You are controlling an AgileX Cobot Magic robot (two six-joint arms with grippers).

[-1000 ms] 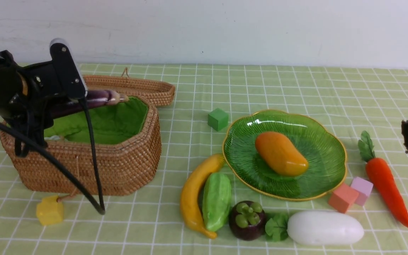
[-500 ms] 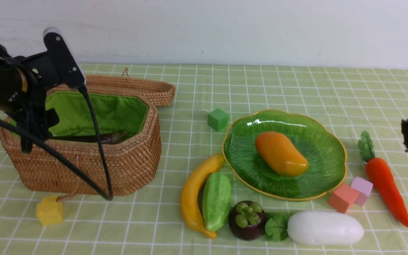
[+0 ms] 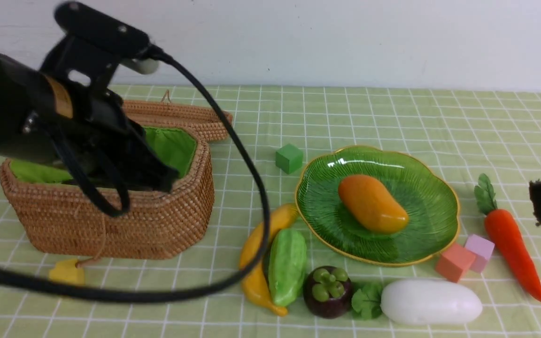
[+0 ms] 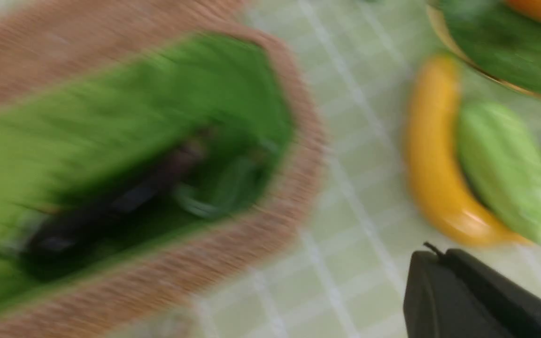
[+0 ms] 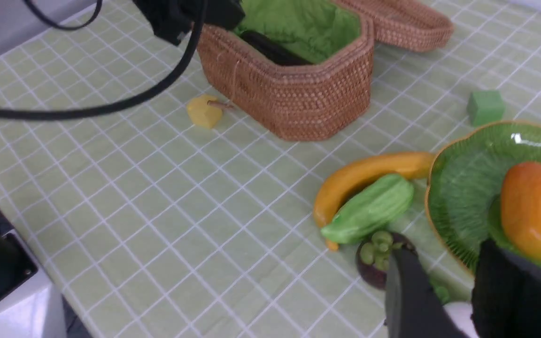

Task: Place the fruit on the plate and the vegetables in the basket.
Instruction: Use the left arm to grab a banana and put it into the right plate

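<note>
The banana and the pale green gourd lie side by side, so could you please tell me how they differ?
Colour: the banana is yellow-orange, the gourd pale green. Shape: the banana is long, slim and curved; the gourd is shorter, thicker and straighter. Surface: the banana looks smooth, the gourd ridged. Both lie flat on the checked cloth, the gourd tucked into the banana's curve, neither yet sorted.

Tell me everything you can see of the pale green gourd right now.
The gourd is pale green, ridged and glossy, like plastic. It lies flat on the checked tablecloth, nestled against the banana along its inner curve, its near end beside the mangosteen, its far end near the plate. Nothing grips it.
</note>
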